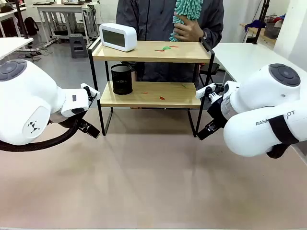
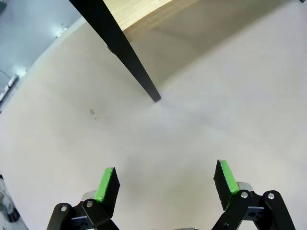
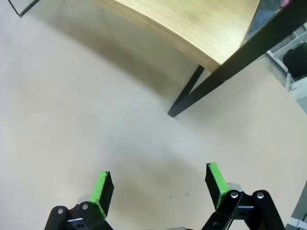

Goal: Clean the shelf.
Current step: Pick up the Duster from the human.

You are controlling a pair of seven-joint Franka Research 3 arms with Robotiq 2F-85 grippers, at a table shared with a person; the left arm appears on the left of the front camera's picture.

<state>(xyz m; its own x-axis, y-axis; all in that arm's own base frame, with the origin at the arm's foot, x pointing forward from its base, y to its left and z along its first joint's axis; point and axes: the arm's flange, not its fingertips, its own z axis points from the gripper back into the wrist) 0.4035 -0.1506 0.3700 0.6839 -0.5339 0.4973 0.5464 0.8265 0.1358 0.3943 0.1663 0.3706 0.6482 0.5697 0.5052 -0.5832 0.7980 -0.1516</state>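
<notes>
The shelf (image 1: 144, 57) stands at the table's back edge: two light wooden boards in a thin black frame. Small green and red scraps (image 1: 165, 48) lie on the top board, and red bits (image 1: 161, 97) on the lower one. My left gripper (image 1: 89, 128) hangs low by the front left leg, and my right gripper (image 1: 207, 129) by the front right leg. In the left wrist view the left gripper (image 2: 165, 175) is open over bare table, short of the black leg (image 2: 129, 55). In the right wrist view the right gripper (image 3: 158, 177) is open too, near the lower board (image 3: 192, 24).
A white clock (image 1: 117, 37) sits on the top board at the left. A black mesh cup (image 1: 122, 79) stands on the lower board. Behind the shelf a person's hand (image 1: 188, 29) holds a teal fluffy duster (image 1: 188, 12). The beige table (image 1: 153, 182) is bare in front.
</notes>
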